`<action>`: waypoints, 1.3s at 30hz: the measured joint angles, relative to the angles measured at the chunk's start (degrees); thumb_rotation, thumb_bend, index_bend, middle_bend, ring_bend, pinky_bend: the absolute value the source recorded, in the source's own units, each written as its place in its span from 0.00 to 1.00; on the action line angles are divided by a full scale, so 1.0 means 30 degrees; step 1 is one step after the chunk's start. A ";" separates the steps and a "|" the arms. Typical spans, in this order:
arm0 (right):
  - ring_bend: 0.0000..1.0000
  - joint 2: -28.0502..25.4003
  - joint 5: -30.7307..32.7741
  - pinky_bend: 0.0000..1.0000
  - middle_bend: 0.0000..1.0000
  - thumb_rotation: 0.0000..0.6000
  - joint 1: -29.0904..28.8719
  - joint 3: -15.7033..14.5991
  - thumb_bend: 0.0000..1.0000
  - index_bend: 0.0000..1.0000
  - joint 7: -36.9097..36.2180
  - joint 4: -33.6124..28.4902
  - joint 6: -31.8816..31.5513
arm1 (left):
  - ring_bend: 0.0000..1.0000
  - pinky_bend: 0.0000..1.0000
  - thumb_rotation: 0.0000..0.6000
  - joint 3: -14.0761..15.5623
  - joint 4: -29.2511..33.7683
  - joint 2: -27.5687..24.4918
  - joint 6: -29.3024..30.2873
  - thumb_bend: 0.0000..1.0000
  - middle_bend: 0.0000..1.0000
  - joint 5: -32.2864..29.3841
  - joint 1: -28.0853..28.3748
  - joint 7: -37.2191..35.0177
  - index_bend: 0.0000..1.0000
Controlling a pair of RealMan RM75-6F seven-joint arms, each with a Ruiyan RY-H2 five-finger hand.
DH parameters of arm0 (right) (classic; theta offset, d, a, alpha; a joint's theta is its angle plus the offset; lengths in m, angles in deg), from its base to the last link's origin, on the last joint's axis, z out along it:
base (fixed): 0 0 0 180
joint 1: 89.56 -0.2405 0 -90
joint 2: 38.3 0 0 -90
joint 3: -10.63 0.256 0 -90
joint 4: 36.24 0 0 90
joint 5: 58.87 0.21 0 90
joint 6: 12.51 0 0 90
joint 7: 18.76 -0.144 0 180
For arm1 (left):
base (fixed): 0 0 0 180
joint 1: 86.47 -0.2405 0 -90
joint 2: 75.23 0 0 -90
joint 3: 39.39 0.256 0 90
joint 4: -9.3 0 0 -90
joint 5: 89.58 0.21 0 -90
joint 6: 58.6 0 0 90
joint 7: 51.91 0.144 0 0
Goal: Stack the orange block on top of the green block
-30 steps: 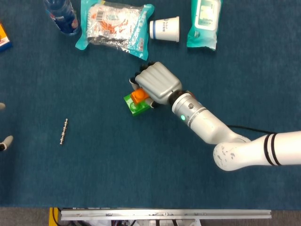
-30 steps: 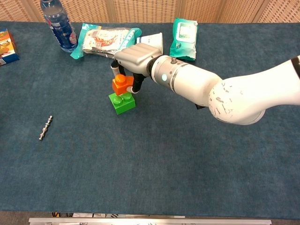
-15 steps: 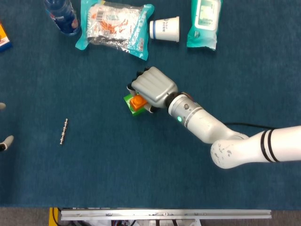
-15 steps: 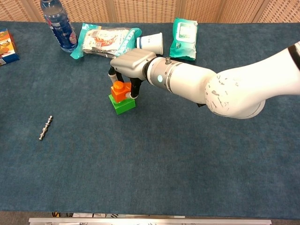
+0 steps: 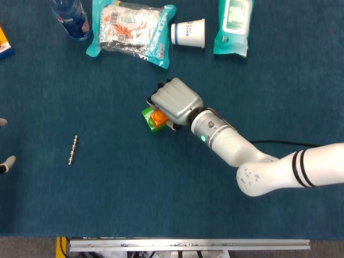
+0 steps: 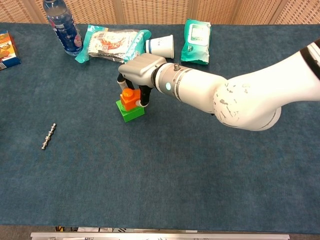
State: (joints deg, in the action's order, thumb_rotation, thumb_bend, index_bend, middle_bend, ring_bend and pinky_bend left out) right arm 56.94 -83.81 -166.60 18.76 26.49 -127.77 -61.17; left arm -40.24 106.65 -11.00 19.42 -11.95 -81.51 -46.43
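The right hand (image 6: pixel 141 71), a grey-shelled robot hand on a white arm, sits over the small orange plastic block (image 6: pixel 129 98) just left of centre in the chest view, its dark fingers (image 6: pixel 145 96) reaching down on either side of the block and gripping it. 1 second ago the orange block hung visibly higher, with more of the green base showing beneath it; half a second ago it had come down, and now it rests askew on the studs of the green plastic block (image 6: pixel 131 111), which lies on the dark blue cloth table (image 6: pixel 165 175).

In the head view the right hand (image 5: pixel 173 100) covers only part of the pair, with much of the orange block (image 5: pixel 157 116) and the green block (image 5: pixel 147 115) showing at its left edge. The descent suggests the stack is essentially made; what seems left is seating the studs and letting go without dragging the top block sideways.

The left hand is barely in view: pale tips at the far left edge of the head view may belong to it, and its state cannot be told.

Along the upper edge lie a white paper cup (image 6: pixel 161 47), a teal wet-wipe packet (image 6: pixel 196 34), a crinkled snack bag (image 6: pixel 111 41) and a clear water bottle (image 6: pixel 60 25); a small metal rod (image 6: pixel 48 136) lies at mid left.
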 measured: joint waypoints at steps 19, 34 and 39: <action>0.26 0.0659 0.1335 0.28 0.44 1.00 -0.0696 -0.0281 0.31 0.57 0.0976 -0.0165 -0.1508 | 0.28 0.26 1.00 0.0061 -0.0392 0.0010 -0.0111 0.16 0.33 0.0174 0.0010 -0.0525 0.28; 0.26 0.1033 0.1771 0.28 0.44 1.00 -0.0890 -0.0264 0.31 0.57 0.1455 -0.0003 -0.1748 | 0.28 0.26 1.00 0.0078 -0.0735 0.0035 -0.0186 0.16 0.33 0.0218 -0.0019 -0.0937 0.28; 0.26 0.1010 0.1732 0.28 0.44 1.00 -0.0838 -0.0207 0.31 0.57 0.1435 -0.0112 -0.1849 | 0.28 0.26 1.00 0.0083 -0.0832 0.0074 -0.0220 0.16 0.33 0.0265 -0.0001 -0.1025 0.28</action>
State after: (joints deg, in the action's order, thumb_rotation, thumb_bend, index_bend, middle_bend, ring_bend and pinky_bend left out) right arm 59.97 -78.61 -169.12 18.13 30.79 -128.11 -66.72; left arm -39.99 104.16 -10.78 18.76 -11.15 -81.51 -49.51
